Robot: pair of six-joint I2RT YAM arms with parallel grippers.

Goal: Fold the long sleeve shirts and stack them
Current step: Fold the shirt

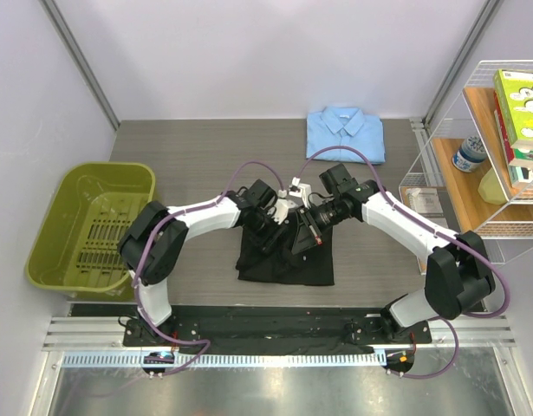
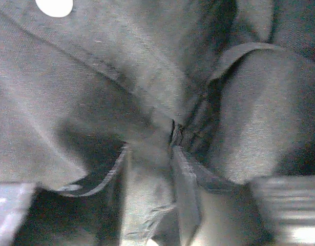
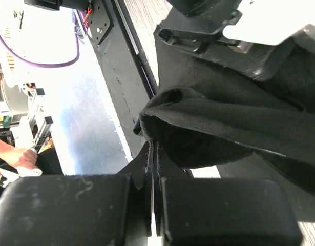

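Observation:
The black shirt point(image 1: 283, 258) lies rumpled on the table in front of both arms, its upper part lifted. Over that raised top edge, both grippers meet. My right gripper point(image 1: 308, 227) is shut, and in the right wrist view its jaws point(image 3: 153, 154) pinch a thin fold of the black shirt point(image 3: 224, 123). My left gripper point(image 1: 273, 227) stands open over the cloth. In the left wrist view black cloth point(image 2: 121, 77) fills the frame, and a loose fold runs between the blurred fingers point(image 2: 293, 205) without touching them. The light blue shirt point(image 1: 346, 133) lies folded at the back of the table.
A green bin point(image 1: 91, 227) stands at the table's left edge. A wire shelf point(image 1: 491, 147) with books and a bottle stands at the right. The black base rail point(image 1: 275, 329) runs along the near edge.

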